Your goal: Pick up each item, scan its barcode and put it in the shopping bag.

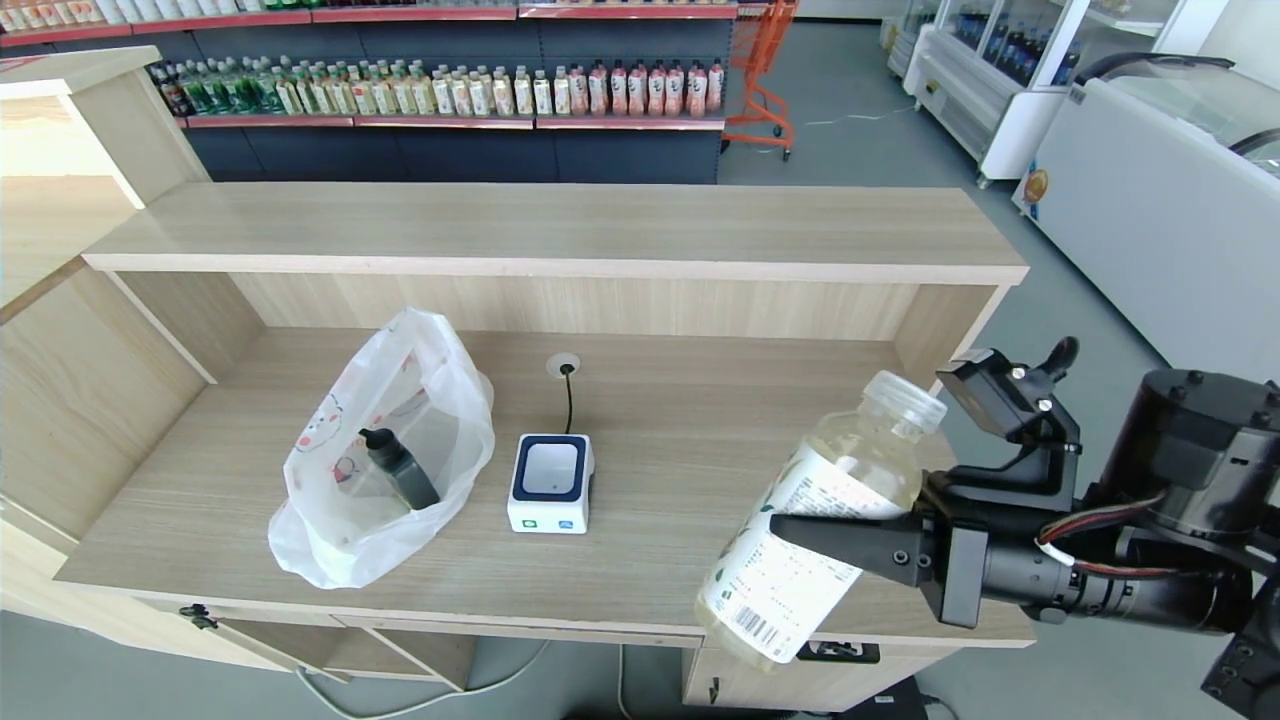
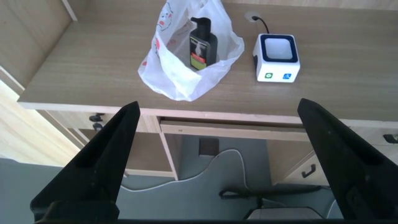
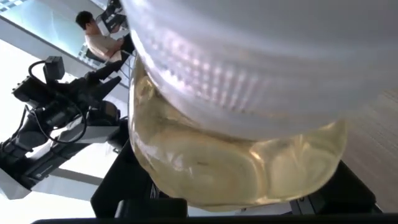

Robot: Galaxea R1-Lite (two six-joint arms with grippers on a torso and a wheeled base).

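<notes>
My right gripper (image 1: 850, 520) is shut on a clear bottle of pale yellow drink (image 1: 810, 530) with a white cap and a white label, barcode at its lower end. It hangs tilted above the counter's front right edge, cap up and away. The bottle (image 3: 236, 124) sits right against the right wrist camera. A white shopping bag (image 1: 385, 450) stands open on the counter's left half with a dark bottle (image 1: 400, 470) inside. The white scanner (image 1: 550, 483) sits right of the bag. My left gripper (image 2: 217, 168) hangs open off the counter's front edge, short of the bag (image 2: 186, 56) and scanner (image 2: 277, 57).
The wooden counter (image 1: 650, 430) has a raised back ledge and side walls. The scanner's black cable (image 1: 568, 395) runs to a hole at the back. Drawers (image 2: 230, 130) lie under the counter front. Store shelves and freezers stand beyond.
</notes>
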